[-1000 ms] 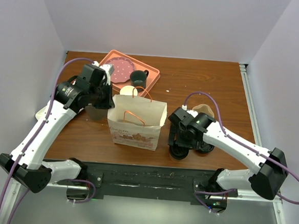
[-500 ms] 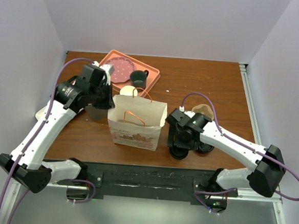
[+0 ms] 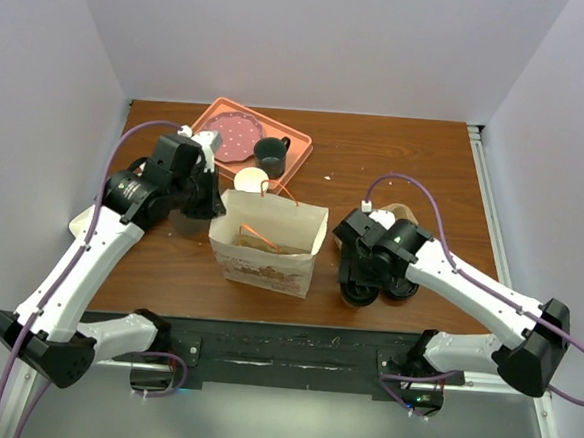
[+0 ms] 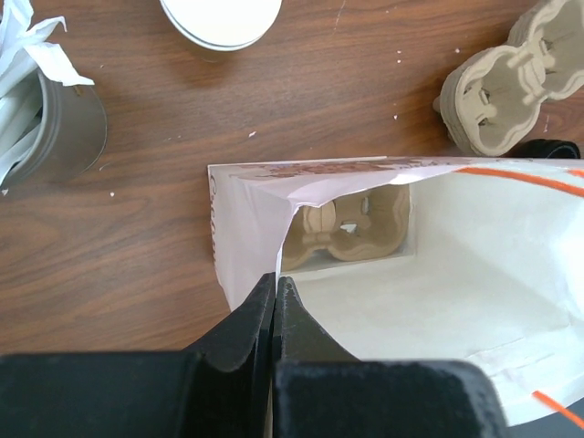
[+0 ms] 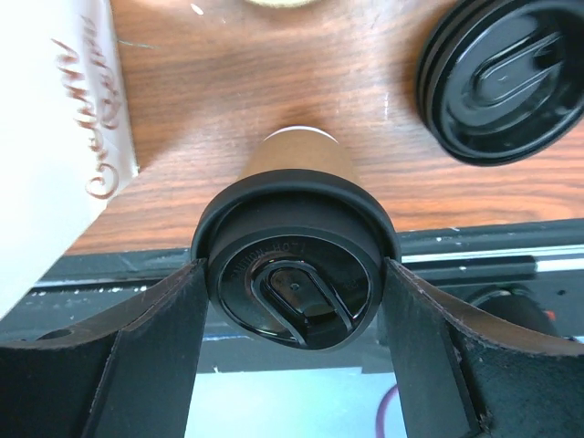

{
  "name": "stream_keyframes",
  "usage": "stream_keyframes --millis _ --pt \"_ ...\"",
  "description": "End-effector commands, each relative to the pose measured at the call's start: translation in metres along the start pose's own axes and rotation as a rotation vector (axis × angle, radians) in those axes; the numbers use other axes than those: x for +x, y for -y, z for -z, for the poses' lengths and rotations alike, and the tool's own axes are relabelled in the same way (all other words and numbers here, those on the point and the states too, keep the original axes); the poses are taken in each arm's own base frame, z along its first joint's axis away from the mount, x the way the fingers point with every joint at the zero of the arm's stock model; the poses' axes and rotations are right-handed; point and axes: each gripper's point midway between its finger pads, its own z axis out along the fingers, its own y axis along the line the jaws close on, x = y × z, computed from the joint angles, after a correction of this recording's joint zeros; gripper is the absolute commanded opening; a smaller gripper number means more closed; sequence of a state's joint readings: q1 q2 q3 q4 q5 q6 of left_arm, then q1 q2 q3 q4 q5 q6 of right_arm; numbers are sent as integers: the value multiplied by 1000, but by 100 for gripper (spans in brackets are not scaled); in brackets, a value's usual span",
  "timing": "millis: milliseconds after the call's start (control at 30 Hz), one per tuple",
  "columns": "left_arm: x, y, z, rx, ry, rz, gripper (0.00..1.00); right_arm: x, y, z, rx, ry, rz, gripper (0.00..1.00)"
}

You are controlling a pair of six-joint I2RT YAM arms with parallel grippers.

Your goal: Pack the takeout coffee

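Observation:
The takeout coffee (image 5: 304, 160), a tan cup with a black lid (image 5: 294, 274), stands near the table's front edge, right of the white paper bag (image 3: 268, 245). My right gripper (image 5: 294, 301) is shut on the lid rim, one finger on each side; from above the cup (image 3: 359, 295) shows under the gripper (image 3: 361, 282). My left gripper (image 4: 276, 285) is shut on the bag's left rim (image 4: 260, 237) and holds the mouth open. A cardboard cup carrier (image 4: 351, 222) lies inside the bag.
A loose black lid (image 5: 502, 80) lies right of the cup. A second cardboard carrier (image 4: 509, 82), a white-lidded cup (image 4: 222, 18) and a grey holder of napkins (image 4: 55, 137) stand round the bag. An orange tray (image 3: 300, 139) with a pink plate and a dark green mug (image 3: 269, 154) is at the back.
My right gripper has shifted slightly right, with the cup between its fingers. My left gripper has moved a little, and the bag's mouth now stands wider and lower.

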State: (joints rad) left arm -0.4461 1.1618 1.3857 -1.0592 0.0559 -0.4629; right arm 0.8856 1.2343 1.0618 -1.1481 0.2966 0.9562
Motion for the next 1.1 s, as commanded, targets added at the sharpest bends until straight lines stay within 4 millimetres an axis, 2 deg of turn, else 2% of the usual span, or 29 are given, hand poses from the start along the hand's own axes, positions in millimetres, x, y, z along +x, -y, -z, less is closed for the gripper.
stream_keyframes --millis 0,33,100,133,200,233,300,333,433,533,667,767,800,933,1067 --pt "-6 10 3 77 76 -7 0 -42 4 50 -2 145 49 48" --pt "-6 11 1 81 78 -8 0 -57 -2 70 -38 187 45 47" --pt "-2 11 -2 88 67 -6 0 -68 3 91 -33 215 95 47" --pt "-3 12 -4 92 72 -5 0 -81 -2 114 -82 261 93 47" --pt "-4 13 -5 95 71 -4 0 -90 4 134 -73 281 171 46" --pt "-5 13 -6 95 72 -3 0 -96 -4 156 -155 310 181 46" --pt "-8 15 -6 99 73 -1 0 -101 -9 176 -225 344 213 44" --pt "-9 15 -6 101 79 0 0 -105 -13 194 -291 364 213 43" --pt "-11 19 -5 112 81 12 0 -114 -22 222 -379 419 246 41" --pt "-13 25 -4 136 74 30 0 -126 -22 244 -414 490 279 40" --pt "-13 31 -5 159 52 55 0 -126 -38 270 -548 538 379 39" --pt "-13 34 -6 172 39 60 0 -119 -50 280 -656 561 438 39" --pt "-13 35 -6 175 37 60 0 -110 -57 282 -714 538 472 39" --pt "-19 42 -2 202 48 72 0 -91 -79 271 -820 465 531 37" --pt "-23 48 2 225 52 95 0 -97 -84 254 -768 452 529 36"
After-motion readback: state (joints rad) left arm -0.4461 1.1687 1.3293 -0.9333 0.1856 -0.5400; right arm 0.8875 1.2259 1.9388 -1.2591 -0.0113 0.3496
